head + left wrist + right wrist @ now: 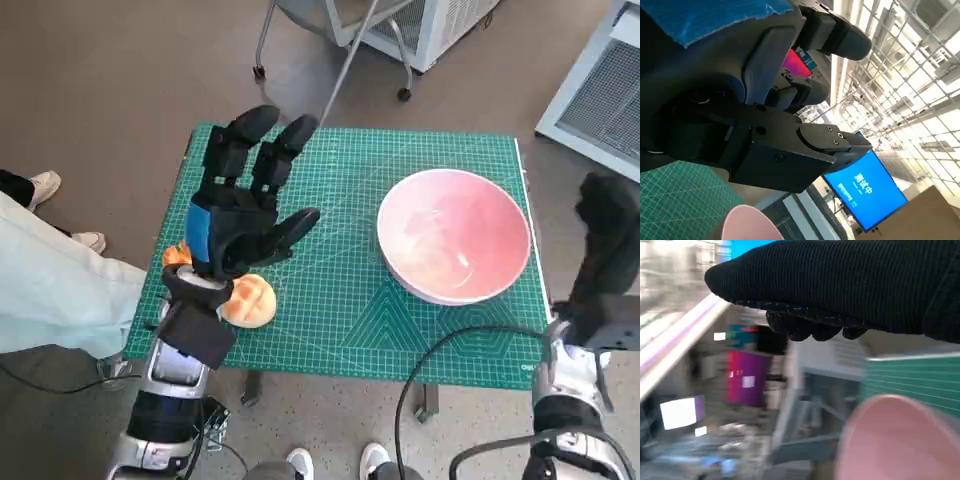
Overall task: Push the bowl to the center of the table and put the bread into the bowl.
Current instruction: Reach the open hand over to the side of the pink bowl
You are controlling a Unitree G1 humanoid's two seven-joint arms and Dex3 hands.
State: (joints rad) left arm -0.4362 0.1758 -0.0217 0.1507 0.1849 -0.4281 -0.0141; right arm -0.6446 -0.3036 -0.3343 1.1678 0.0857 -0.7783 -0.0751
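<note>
Pink bowl (455, 234) sits on the right half of the green mat (340, 300), near the table's right edge. Bread roll (250, 300) lies near the front left corner, just beside the left wrist. Left hand (245, 205) hovers above the mat, fingers spread, holding nothing. Right hand (608, 235) hangs off the right edge beside the bowl; its grasp cannot be told.

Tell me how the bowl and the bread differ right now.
The bowl is pink, wide and hollow; the bread is a small golden-brown bun, far smaller. The bowl sits toward the table's right side with nothing over it, and the right robot hand is beside it off the edge; the bread lies near the front left, partly hidden under the left robot hand. Both rest on the green mat, and neither is held.
</note>
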